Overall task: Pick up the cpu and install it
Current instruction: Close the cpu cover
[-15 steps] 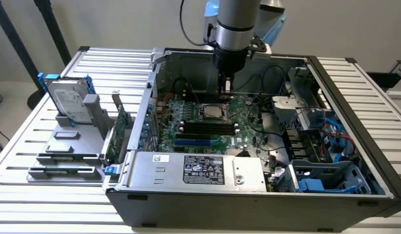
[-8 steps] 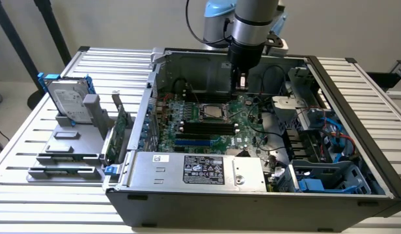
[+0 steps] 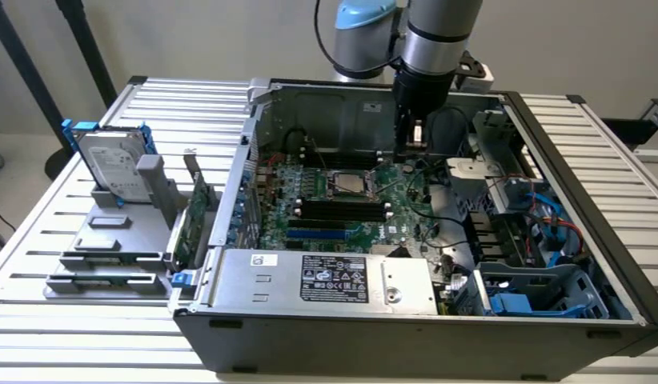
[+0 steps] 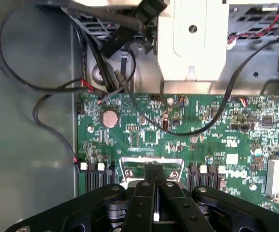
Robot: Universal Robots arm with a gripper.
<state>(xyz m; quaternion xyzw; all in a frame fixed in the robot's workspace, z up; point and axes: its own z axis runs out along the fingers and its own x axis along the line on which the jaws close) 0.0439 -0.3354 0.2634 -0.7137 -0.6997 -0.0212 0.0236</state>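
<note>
The cpu [image 3: 351, 185] is a small shiny square lying flat in the socket in the middle of the green motherboard [image 3: 340, 212], inside the open computer case [image 3: 415, 336]. My gripper [image 3: 415, 154] hangs down into the case just behind the socket, towards the exterior view's right, and a little above the board. In the wrist view the two black fingers [image 4: 167, 189] are pressed together, so the gripper [image 4: 154, 176] is shut with nothing between them. A silver metal frame [image 4: 129, 165] on the motherboard [image 4: 178, 130] lies right past the fingertips.
A power supply [image 3: 329, 280] fills the case's near side. Black cables [image 4: 42, 87] and a metal bracket [image 4: 192, 38] crowd the board's far edge. Drive cages and blue parts [image 3: 521, 296] sit at the exterior view's right. A hard drive [image 3: 114, 164] and a green circuit card [image 3: 195, 220] stand outside the case.
</note>
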